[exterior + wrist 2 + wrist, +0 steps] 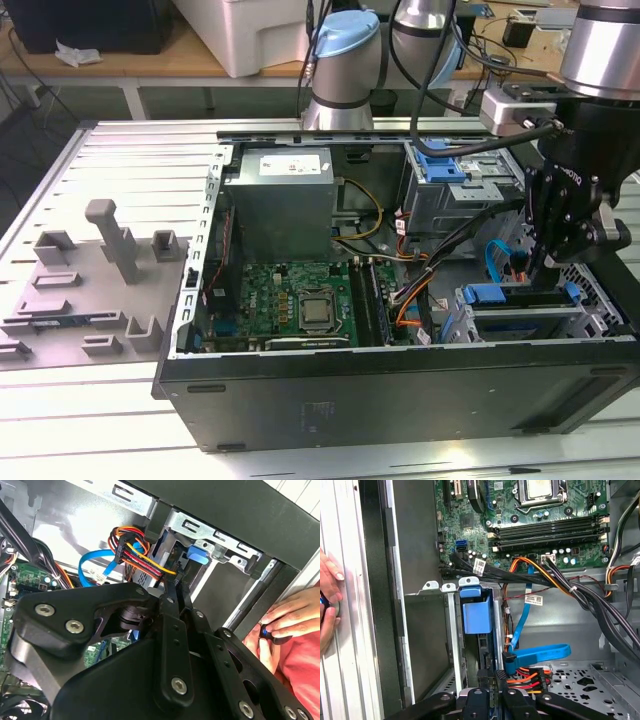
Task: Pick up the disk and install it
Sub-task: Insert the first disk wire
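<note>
The disk [520,297] sits on edge in the silver drive cage [470,320] at the case's front corner, on the exterior view's right, with its blue carrier rail showing along the top. The rail's blue tab [475,616] and the disk's dark edge [484,652] stand in the cage slot, and the tab [198,556] shows again past the fingers. My black gripper [533,268] hangs just above the disk, by the orange, red and blue cables [530,672]. Its fingers [176,587] are nearly together, closed on something thin.
The open black case [400,400] holds a green motherboard [300,295], a grey power supply box [285,200] and an upper cage with a blue latch [450,165]. A grey fixture block [110,250] lies left of the case. A person's hand [282,625] rests outside the case wall.
</note>
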